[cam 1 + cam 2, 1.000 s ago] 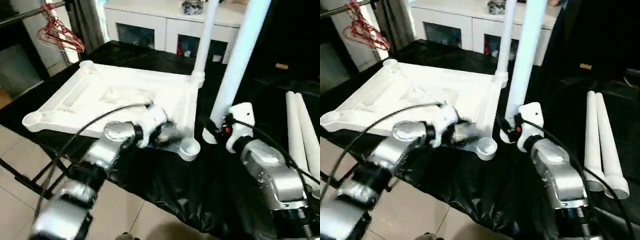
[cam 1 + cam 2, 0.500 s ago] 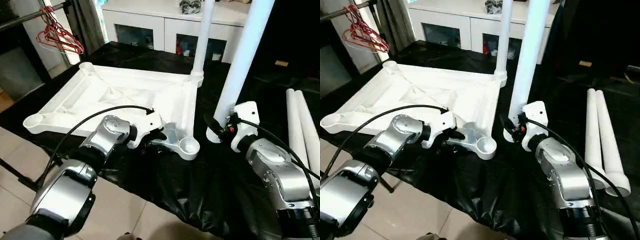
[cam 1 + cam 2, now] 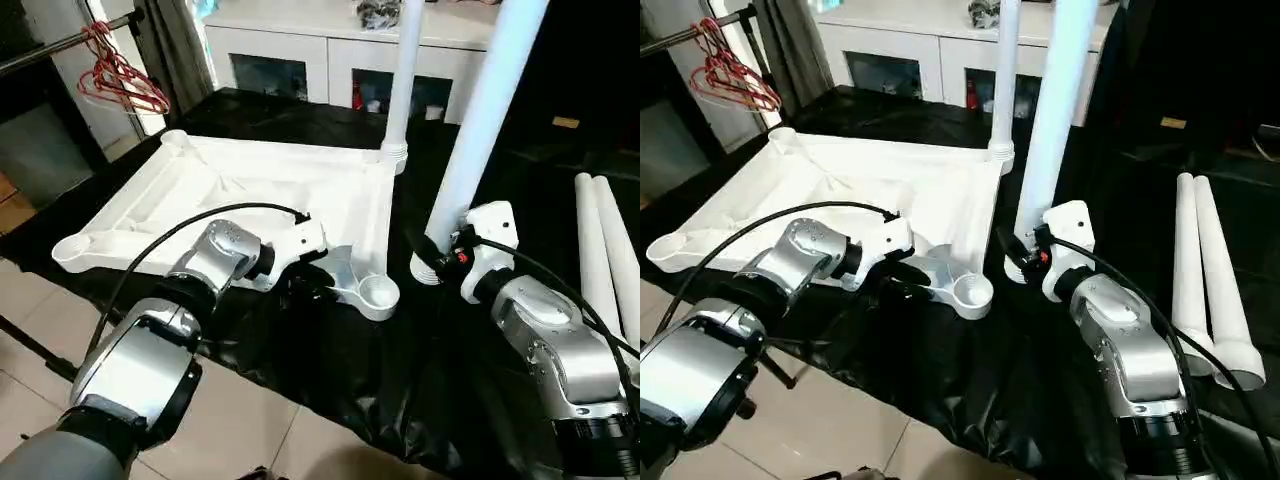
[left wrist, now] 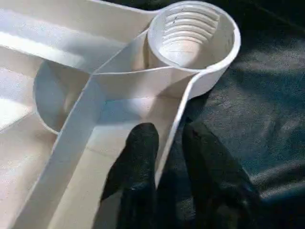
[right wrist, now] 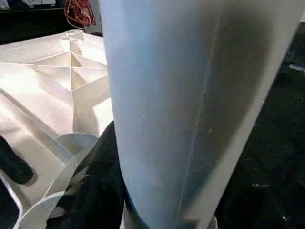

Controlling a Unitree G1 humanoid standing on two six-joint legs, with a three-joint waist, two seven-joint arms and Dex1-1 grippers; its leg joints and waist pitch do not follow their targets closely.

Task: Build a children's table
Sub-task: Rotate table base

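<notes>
Parts count, table build

1 white tabletop (image 3: 250, 190) upside down on black cloth; 4 legs: 1 standing in the far corner socket (image 3: 404, 80), 1 upright at the right gripper (image 3: 482, 130), 2 lying side by side (image 3: 605, 260). 2 grippers. 1 white cabinet (image 3: 330, 45). A bunch of red hangers (image 3: 115, 70), number unclear.

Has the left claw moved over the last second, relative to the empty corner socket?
Yes. The left claw has drawn back from over the tabletop to its near rim, beside the empty socket, and now straddles that rim.
</notes>
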